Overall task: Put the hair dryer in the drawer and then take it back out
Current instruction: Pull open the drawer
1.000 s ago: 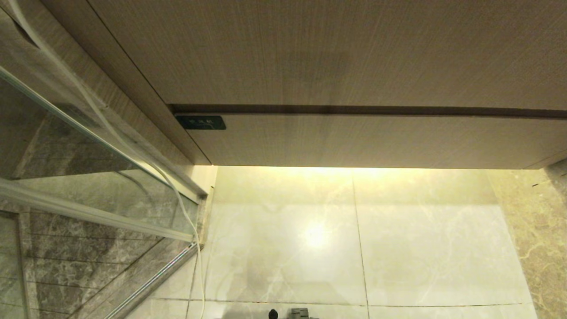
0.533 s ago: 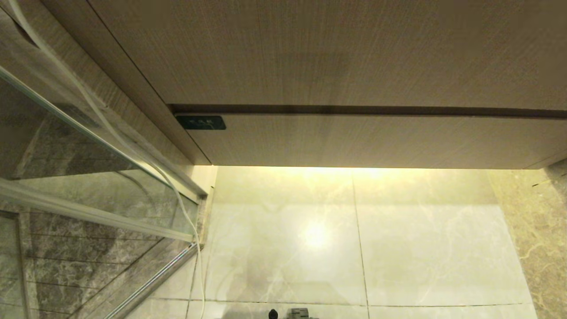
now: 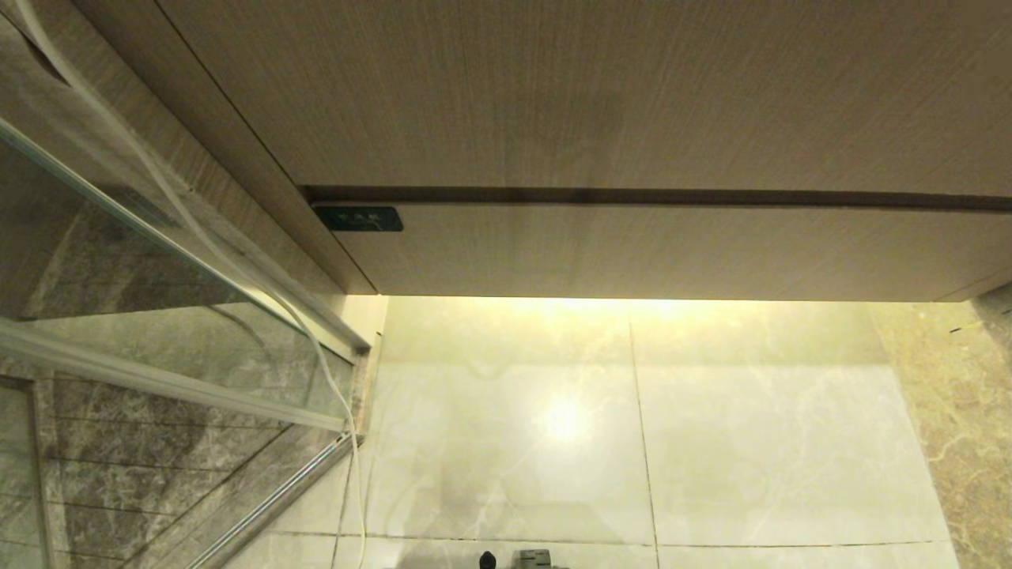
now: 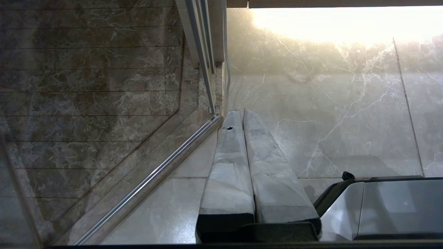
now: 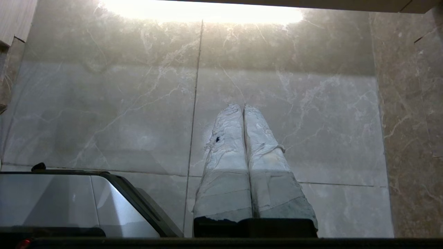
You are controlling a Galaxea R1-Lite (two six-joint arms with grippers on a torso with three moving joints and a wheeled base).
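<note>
Drawer (image 3: 672,251) count is one: a wide, low, handleless front in beige wood-grain, flat and rectangular, pushed in flush under the taller plain wood-grain panel (image 3: 553,87) with a dark gap line between the two. One small black label (image 3: 357,218) sits at its front left corner. No hair dryer shows up in any of the three views, so can't say where it is.

Floor (image 3: 775,442) is glossy pale marble tile with thin grout lines and white veining, lit by a warm glow from under the cabinet. On the left there's one glass shower panel (image 3: 118,261) in a metal frame, with darker grey marble behind it, and one thin white cable (image 3: 316,356) trailing down along the frame.

Two grippers, both hanging low over the floor. Left gripper (image 4: 238,112) has two fingers wrapped in pale, wrinkly tape, pressed together, nothing between them, tips near the shower frame's corner. Right gripper (image 5: 242,106) is the same deal: two taped fingers closed against each other, empty, over bare tile. Each wrist view also catches one rounded grey-and-black corner of the robot's base (image 5: 104,204).
</note>
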